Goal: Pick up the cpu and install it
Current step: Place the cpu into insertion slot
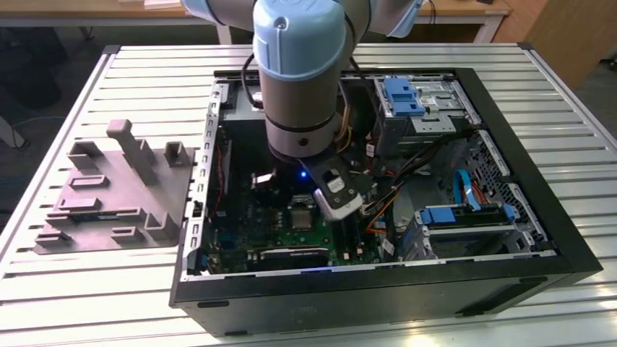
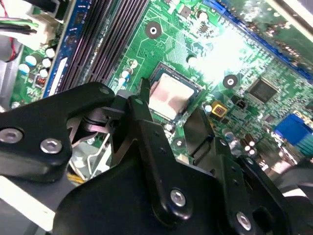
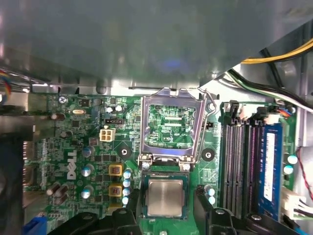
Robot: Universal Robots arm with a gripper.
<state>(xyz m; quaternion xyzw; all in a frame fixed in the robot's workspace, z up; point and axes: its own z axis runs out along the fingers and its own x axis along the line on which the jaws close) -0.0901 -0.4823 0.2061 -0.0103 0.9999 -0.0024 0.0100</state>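
Your gripper [image 2: 168, 115] hangs low inside the open computer case [image 1: 540, 238], its two black fingers [image 2: 142, 105] spread apart and holding nothing. In both wrist views the chip sits in the gap between them: the cpu [image 3: 165, 197] lies flat in its socket [image 3: 142, 208], silvery top up, and it looks seated square in the recess rather than tilted. From these pictures you cannot tell whether the fingertips touch its edges; they stand on either side of it, very close.

The relation that matters is simple. The cpu [image 2: 170, 95] lies straight ahead of the gripper, along its reach, centred between the fingers and not off to one side. The chip is square, so it has no long axis to line up with; its edges run roughly parallel to the finger faces.

Just beyond the chip, in the first wrist view, the shiny metal frame [image 3: 171, 122] of the socket stands hinged open, tipped back away from the cpu, with green circuit board showing through its window. So the chip appears placed, but the frame is not yet closed over it.

Further out you have the green motherboard [image 3: 73, 147], the dark memory slots [image 3: 239, 161] beside the socket, and bundled cables [image 1: 386, 195] near the arm [image 1: 299, 72] in the exterior view. The case rests on a slatted metal table [image 1: 97, 289], with a grey plastic fixture [image 1: 115, 195] on the exterior view's left.
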